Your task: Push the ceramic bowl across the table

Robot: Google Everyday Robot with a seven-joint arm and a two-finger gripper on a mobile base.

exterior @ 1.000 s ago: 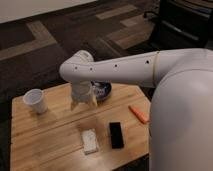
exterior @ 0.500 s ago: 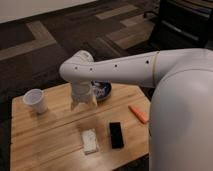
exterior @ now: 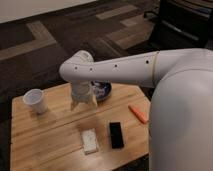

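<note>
Dark-blue ceramic bowl point(exterior: 103, 90) sits near the table's point(exterior: 50, 142) far edge, partly hidden behind the gripper point(exterior: 84, 104), whose grip is partly open, so the push looks barely begun, with most of the wooden top left to cross.

the ceramic bowl point(exterior: 103, 91), dark blue with a patterned inside, sits upright near the far edge of the light wooden counter point(exterior: 47, 137), partly hidden behind the gripper point(exterior: 84, 104) just beside it.
</note>
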